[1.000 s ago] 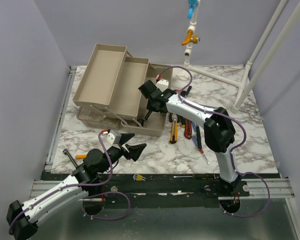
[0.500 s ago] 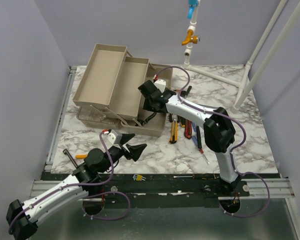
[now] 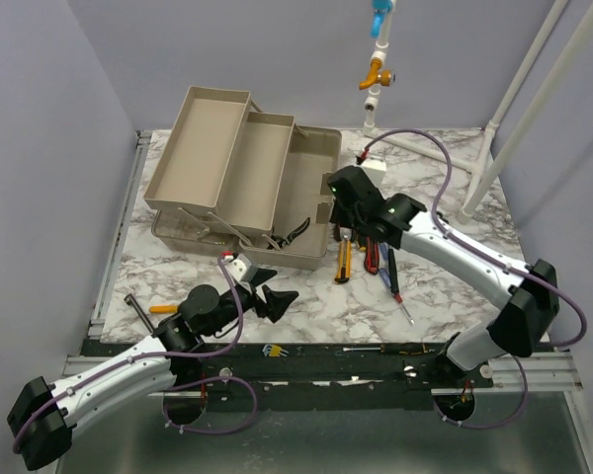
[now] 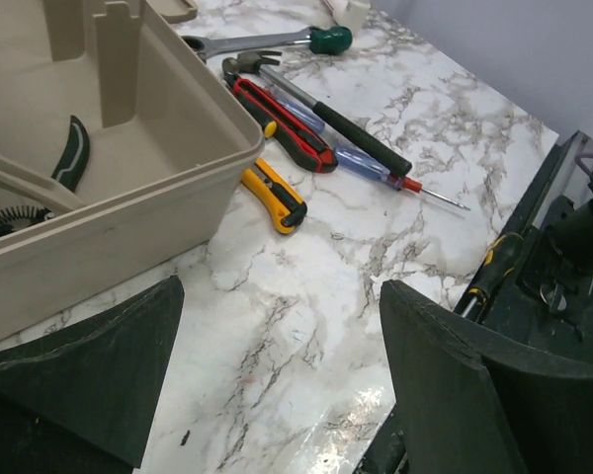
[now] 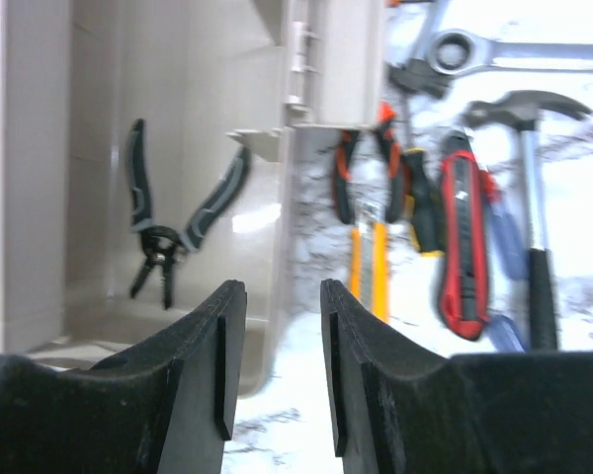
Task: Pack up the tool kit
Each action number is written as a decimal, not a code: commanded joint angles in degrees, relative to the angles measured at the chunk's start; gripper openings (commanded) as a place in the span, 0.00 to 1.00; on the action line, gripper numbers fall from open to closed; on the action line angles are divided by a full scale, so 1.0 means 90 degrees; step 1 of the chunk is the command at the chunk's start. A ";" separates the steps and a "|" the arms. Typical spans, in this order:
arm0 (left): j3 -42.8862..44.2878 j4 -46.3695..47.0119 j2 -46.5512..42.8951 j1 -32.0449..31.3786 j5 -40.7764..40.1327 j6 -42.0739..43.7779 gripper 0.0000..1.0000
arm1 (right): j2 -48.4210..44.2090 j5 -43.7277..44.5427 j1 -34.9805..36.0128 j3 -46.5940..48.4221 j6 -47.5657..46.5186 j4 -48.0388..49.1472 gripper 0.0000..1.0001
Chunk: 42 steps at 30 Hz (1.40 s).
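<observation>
The left gripper (image 4: pixel 282 316) and right gripper (image 5: pixel 282 326) were both open and empty. Black-handled metal pliers (image 5: pixel 161 240) lay inside the big beige plastic toolbox (image 3: pixel 313 170).

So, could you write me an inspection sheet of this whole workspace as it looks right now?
Surface: marble table top, no spills seen.
Job's things: toolbox open, beige trays swung out and empty; pliers lie in its base; yellow knife, red knife, hammer, wrench and screwdriver lie on the table to its right.
Clutter: hex keys and an orange-handled tool at the near edge.
Hands: left hand wide open, empty; right hand partly open, empty, near the box's right wall.
Cables: purple cables loop along both arms.
Surroundings: plain walls; white pipe frame; hanging valves.
</observation>
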 commanded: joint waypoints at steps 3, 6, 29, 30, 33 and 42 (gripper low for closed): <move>0.0213 0.0310 0.0184 -0.0039 0.0499 0.0037 0.83 | -0.1265 0.0751 -0.0029 -0.1415 -0.0048 -0.0659 0.47; 0.0187 0.0315 0.0120 -0.0046 0.0454 0.0039 0.83 | -0.1626 0.0812 -0.0246 -0.1973 0.0157 -0.0749 0.51; 0.0103 0.0315 -0.0034 -0.0039 0.0419 0.0055 0.83 | -0.1148 -0.1027 -0.2173 -0.4244 -0.0207 0.1087 0.59; 0.0108 0.0315 -0.0036 -0.0039 0.0419 0.0055 0.83 | -0.1085 -0.0966 -0.2177 -0.4259 -0.0181 0.1083 0.59; 0.0114 0.0315 -0.0031 -0.0039 0.0418 0.0060 0.83 | -0.0980 -0.0924 -0.2172 -0.4389 -0.0108 0.1227 0.59; 0.0060 0.0276 -0.0187 -0.0039 0.0359 0.0085 0.83 | -0.1083 -0.0810 -0.2174 -0.4564 -0.0079 0.1513 0.33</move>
